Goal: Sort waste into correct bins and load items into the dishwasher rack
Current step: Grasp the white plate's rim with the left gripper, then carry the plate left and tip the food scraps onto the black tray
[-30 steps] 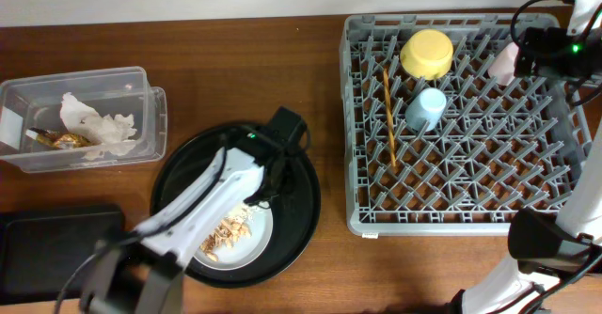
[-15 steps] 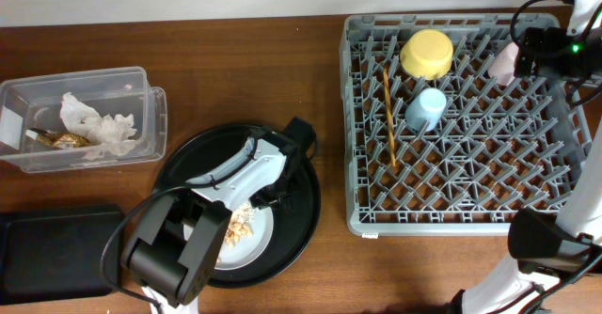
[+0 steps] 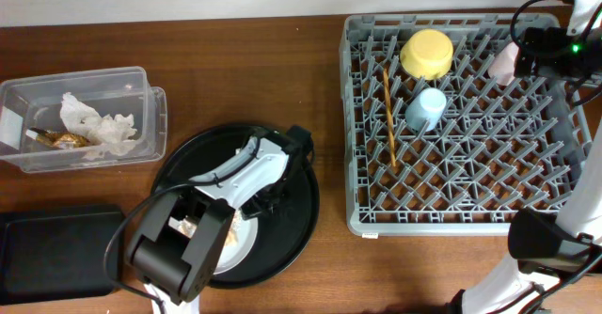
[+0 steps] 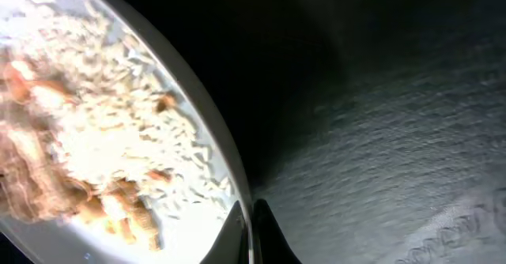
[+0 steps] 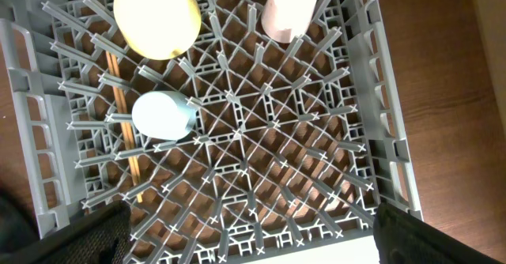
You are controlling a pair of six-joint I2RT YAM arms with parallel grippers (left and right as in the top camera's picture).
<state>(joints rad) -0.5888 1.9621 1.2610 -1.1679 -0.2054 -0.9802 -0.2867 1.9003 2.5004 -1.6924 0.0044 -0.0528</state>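
My left gripper (image 4: 251,231) is shut on the right rim of the pale grey plate (image 4: 190,234), one finger inside and one outside. White grains and tan scraps (image 4: 87,145) lie on the plate. In the overhead view the gripper (image 3: 252,204) is over the plate (image 3: 240,246) in the round black tray (image 3: 303,211). My right gripper (image 5: 253,232) is open and empty above the rack (image 3: 451,225), near its back right corner (image 3: 550,55). The rack holds the yellow bowl (image 3: 426,54), blue cup (image 3: 426,109), pink cup (image 3: 505,62) and chopsticks (image 3: 388,117).
The clear tub (image 3: 152,117) at the left holds white tissue (image 3: 94,126) and the gold-brown wrapper (image 3: 66,139). The flat black bin (image 3: 56,243) lies at the front left. My left arm covers much of the plate from above.
My left arm has swung round and its gripper has settled on the plate's right rim. The right arm and the things in the rack have not moved.
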